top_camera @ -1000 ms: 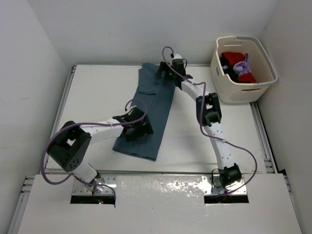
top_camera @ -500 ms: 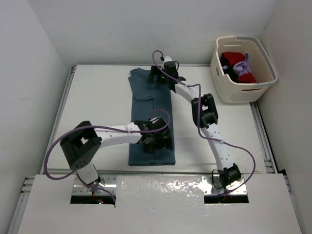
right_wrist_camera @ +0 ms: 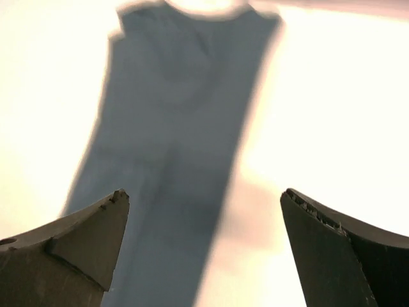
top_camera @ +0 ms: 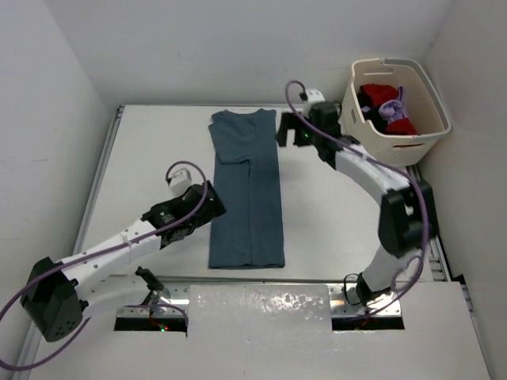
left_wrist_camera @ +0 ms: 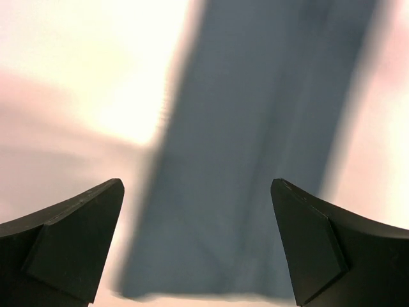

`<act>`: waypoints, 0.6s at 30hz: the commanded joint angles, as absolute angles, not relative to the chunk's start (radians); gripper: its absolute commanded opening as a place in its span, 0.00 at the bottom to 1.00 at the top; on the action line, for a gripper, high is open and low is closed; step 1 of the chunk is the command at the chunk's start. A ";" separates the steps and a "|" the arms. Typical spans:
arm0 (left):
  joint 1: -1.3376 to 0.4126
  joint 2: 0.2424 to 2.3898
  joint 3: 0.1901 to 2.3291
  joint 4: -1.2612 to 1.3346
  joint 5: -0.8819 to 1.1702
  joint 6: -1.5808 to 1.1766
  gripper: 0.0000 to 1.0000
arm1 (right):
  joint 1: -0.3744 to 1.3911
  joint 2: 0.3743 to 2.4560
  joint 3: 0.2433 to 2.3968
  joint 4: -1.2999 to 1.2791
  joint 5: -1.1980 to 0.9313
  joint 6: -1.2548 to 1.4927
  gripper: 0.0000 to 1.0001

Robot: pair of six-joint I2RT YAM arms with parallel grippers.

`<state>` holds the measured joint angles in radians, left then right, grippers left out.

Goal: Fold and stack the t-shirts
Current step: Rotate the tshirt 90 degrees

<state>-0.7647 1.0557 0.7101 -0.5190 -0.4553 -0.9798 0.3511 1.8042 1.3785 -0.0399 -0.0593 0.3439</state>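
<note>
At the near left of the counter the left arm's fingers have let go and drawn back just off the left hem of the teal-blue t-shirt, spread wide and empty. The shirt, slanted a second ago, now lies straight as a long narrow strip running from the near edge to the far edge. At its far right corner the right arm's fingers have also come off the cloth, wide and empty. The lengthwise fold looks done, so a crosswise fold seems next, while the red t-shirt and others wait in the laundry basket at the far right corner
</note>
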 commanded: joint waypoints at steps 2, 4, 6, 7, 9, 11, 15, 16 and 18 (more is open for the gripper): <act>-0.706 0.999 0.635 -0.515 -0.469 -0.939 1.00 | 0.341 1.626 1.031 0.000 -0.002 0.399 0.99; -0.700 0.989 0.615 -0.587 -0.422 -0.937 1.00 | 0.341 1.539 0.899 0.018 -0.009 0.434 0.99; -0.695 0.991 0.544 -0.534 -0.282 -0.922 1.00 | 0.344 1.491 0.843 -0.063 -0.076 0.452 0.99; -0.695 1.002 0.519 -0.497 -0.231 -0.910 1.00 | 0.354 1.477 0.821 -0.069 -0.112 0.456 0.99; -0.695 1.028 0.465 -0.457 -0.131 -0.896 1.00 | 0.377 1.425 0.769 -0.142 -0.155 0.445 0.99; -0.695 1.055 0.427 -0.405 -0.066 -0.894 0.98 | 0.440 1.391 0.698 -0.184 -0.184 0.430 0.99; -0.696 1.013 0.271 -0.309 0.108 -0.929 0.90 | 0.532 1.347 0.586 -0.201 -0.321 0.459 0.99; -0.696 0.979 0.247 -0.293 0.129 -0.943 0.88 | 0.561 1.332 0.577 -0.219 -0.299 0.459 0.99; -0.698 0.944 0.198 -0.261 0.170 -0.960 0.84 | 0.580 1.315 0.543 -0.221 -0.299 0.468 0.99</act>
